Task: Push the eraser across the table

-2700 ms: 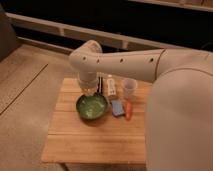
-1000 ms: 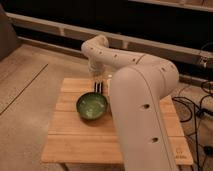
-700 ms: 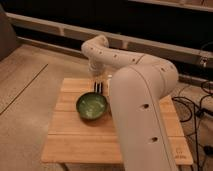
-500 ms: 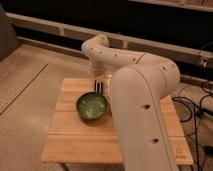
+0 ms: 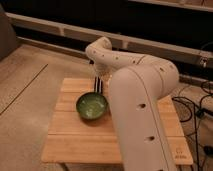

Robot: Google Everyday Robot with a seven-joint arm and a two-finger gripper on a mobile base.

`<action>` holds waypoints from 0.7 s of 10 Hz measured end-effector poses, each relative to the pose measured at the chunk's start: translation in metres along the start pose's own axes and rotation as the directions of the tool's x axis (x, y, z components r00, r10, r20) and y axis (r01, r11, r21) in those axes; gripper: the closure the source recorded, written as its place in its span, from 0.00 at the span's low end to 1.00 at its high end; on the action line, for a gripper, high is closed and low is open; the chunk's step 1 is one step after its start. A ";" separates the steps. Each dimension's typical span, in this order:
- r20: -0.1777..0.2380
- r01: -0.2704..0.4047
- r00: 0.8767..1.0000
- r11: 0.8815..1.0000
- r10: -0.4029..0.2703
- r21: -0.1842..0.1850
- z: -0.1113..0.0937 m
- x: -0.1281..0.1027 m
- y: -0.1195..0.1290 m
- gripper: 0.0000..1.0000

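This looks like a robot test room or lab, not a home. A big white robot arm [image 5: 145, 100] fills the middle of the view. Its tool [image 5: 99, 84] hangs low over the far edge of a small wooden worktop [image 5: 85, 140], just behind a green bowl [image 5: 92, 106]. The worktop stands on a plain floor [image 5: 25, 95]. Black wires [image 5: 197, 107] lie loose on the floor at the right. A long pale rail [image 5: 45, 23] runs along a dark wall [image 5: 100, 12] at the back.
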 end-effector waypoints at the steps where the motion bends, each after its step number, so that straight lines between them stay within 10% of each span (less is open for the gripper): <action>1: 0.006 0.008 1.000 1.000 -0.008 -0.010 0.008 -0.004 0.002 1.00; 7: -0.069 0.047 0.996 0.996 -0.053 -0.076 0.057 0.000 0.023 1.00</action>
